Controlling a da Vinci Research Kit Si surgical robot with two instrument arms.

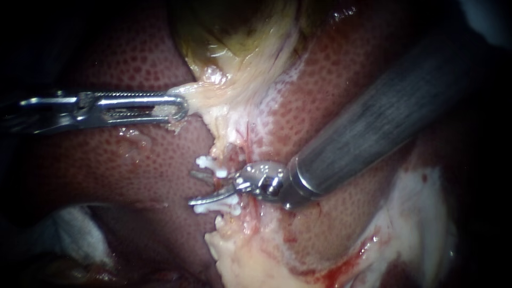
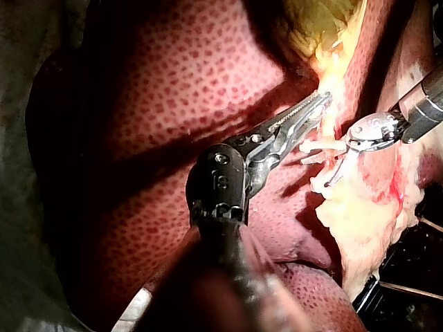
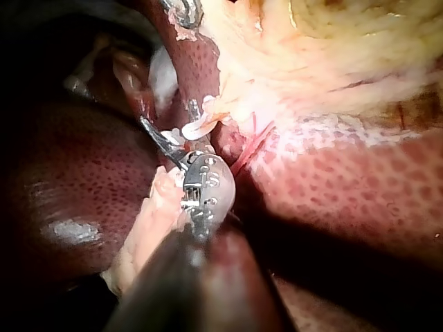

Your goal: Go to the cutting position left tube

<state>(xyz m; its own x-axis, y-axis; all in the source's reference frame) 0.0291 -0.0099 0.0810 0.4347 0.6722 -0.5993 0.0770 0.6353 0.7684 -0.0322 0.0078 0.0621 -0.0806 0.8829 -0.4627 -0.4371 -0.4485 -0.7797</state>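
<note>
Two white clips (image 1: 210,162) bracket the tube (image 1: 229,152) at centre, probably soft, slick and easily torn; the right instrument (image 1: 191,188), jaws open, straddles it between them, while the left instrument (image 1: 178,106), jaws clenched, holds the gallbladder (image 1: 224,80) farther off.

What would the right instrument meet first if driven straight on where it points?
Probably the tube: it crosses the open jaws of the right instrument, between the upper clip and lower clip. Beyond lies liver; depth unclear.
</note>
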